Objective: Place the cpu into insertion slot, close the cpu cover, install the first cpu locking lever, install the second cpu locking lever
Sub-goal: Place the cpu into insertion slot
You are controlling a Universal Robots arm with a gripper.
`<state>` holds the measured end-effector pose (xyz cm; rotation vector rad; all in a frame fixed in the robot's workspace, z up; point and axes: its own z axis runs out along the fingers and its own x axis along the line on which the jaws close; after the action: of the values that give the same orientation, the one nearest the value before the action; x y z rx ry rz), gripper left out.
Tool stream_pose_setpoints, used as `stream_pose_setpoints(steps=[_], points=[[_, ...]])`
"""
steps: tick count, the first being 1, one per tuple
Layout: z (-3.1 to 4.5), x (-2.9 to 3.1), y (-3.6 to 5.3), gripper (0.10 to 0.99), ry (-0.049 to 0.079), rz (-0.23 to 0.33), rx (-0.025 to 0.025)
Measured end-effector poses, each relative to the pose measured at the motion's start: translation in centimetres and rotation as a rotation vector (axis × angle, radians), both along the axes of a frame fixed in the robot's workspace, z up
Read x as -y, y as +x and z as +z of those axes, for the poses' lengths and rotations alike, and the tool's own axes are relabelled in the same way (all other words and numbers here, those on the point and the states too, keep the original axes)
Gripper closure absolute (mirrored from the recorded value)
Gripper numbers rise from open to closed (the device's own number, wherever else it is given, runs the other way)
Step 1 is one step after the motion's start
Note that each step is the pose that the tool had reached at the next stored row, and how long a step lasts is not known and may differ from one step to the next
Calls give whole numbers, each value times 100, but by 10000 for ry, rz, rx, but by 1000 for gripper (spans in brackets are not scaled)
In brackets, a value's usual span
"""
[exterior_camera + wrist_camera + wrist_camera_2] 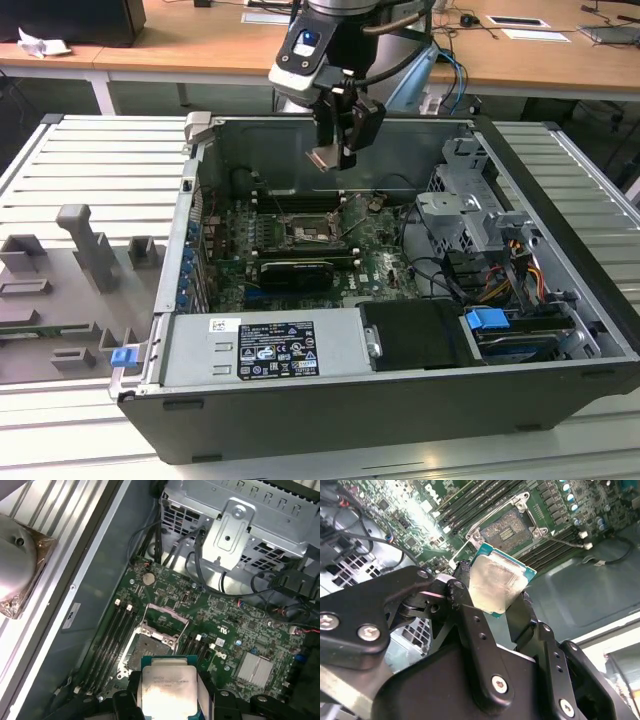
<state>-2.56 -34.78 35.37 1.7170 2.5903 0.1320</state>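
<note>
1. While the ribbed grey desk point(90, 160) carries everything, its largest load is the open computer case point(300, 420), lying on its side with the interior facing up.
2. Motherboard point(375, 255): a green board on the floor of the case, left of the metal drive cage point(470, 215) in the exterior view.
3. Pincer point(333, 152): it hangs above the far part of the board, well clear of it, and is closed on the cpu point(322, 158). In the second wrist view the black fingers point(470, 615) clamp two opposite edges of the chip.
4. Insertion slot point(307, 235): a dark square socket near the middle of the board, bare and unfilled in both wrist views. It sits nearer than the pincer and well below it.
5. Cpu cover point(166, 614): in the first wrist view a thin metal frame seems to stand swung open at one edge of the slot, leaving the socket free.
6. Cpu, in the first wrist view point(167, 687): its metal top faces up, held roughly level, above the board and apart from the slot.
7. Step in hand, as judged: the first, placing the cpu; cover and levers are not yet dealt with.
8. Seating would call for squaring the chip's edges to the socket rim, centring it over the opening and lowering it flat without side force, since a tilted chip could catch on the rim.
</note>
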Motion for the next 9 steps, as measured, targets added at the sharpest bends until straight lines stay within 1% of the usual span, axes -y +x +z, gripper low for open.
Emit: stream_pose_setpoints(steps=[3,9], points=[[-9,0,0,553,0,-682,-1],[-48,0,0,553,2,-793,-1]])
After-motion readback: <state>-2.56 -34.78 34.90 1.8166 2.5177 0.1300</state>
